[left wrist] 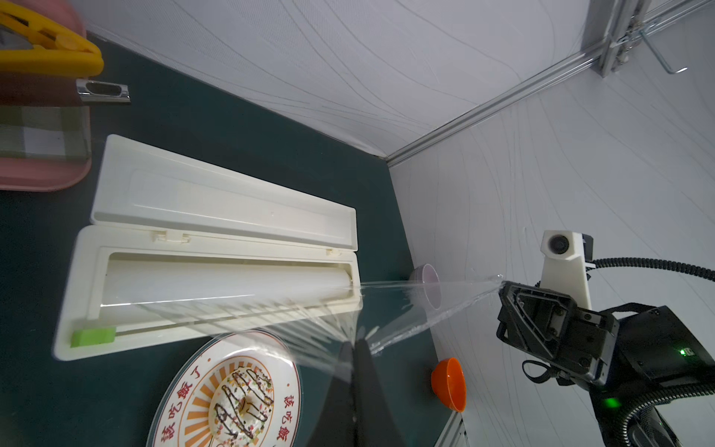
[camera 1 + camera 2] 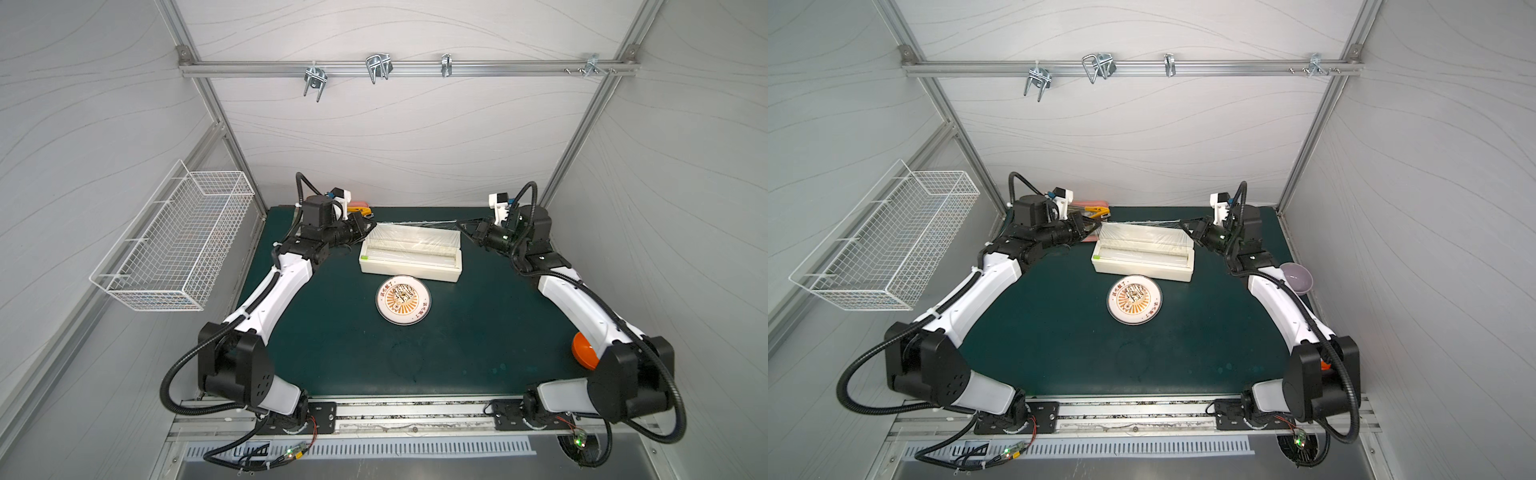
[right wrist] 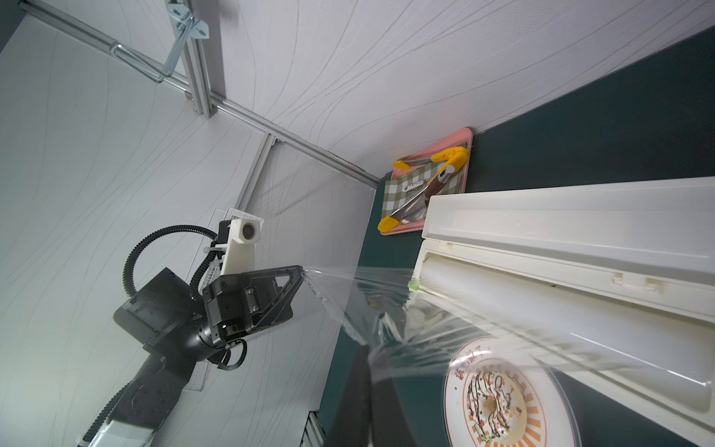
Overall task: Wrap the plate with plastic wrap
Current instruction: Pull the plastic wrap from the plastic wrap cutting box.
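The left hand (image 3: 301, 270) is pressed together on one corner of the thin transparent plastic wrap (image 3: 348, 302), and the right hand (image 1: 502, 285) pinches the other corner. The film stretches between both hands, over the open cream-white dispenser box (image 2: 411, 257). Lower than the hands, just beside this box, the round white plate with orange sunburst print (image 2: 403, 300) lies on the dark green desk (image 2: 332, 345).

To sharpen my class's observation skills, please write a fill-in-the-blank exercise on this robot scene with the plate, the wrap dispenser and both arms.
The left end effector and the right end effector are each shut on the ____.
The cream dispenser box has its lid ____.
The plate carries a frosted ____.
Missing words: plastic wrap; open; donut.
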`<state>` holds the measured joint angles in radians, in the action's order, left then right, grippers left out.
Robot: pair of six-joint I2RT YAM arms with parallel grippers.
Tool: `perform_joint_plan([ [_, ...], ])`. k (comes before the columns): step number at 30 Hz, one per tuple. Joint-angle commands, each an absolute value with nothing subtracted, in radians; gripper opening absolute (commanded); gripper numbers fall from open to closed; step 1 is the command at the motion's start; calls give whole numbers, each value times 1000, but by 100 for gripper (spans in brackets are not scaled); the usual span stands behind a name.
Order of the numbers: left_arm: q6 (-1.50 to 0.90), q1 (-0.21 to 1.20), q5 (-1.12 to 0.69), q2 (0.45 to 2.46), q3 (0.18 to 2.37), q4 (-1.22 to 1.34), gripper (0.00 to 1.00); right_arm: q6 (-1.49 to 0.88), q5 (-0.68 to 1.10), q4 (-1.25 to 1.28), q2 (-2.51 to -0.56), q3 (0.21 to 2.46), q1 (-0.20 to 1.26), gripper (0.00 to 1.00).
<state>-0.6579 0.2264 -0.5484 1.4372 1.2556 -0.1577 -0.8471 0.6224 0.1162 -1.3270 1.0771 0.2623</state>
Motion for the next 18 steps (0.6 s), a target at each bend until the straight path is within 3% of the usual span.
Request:
perform_joint_plan([
  [1, -647, 215, -528, 1315, 1177, -122, 0, -795, 633, 41, -1225, 1040, 305, 0],
  [8, -651, 217, -518, 1144, 1031, -202, 0, -758, 627, -106, -1048, 907, 373, 0],
  [18, -671, 228, -476, 947, 815, -327, 0, -761, 523, -247, -924, 720, 586, 0],
])
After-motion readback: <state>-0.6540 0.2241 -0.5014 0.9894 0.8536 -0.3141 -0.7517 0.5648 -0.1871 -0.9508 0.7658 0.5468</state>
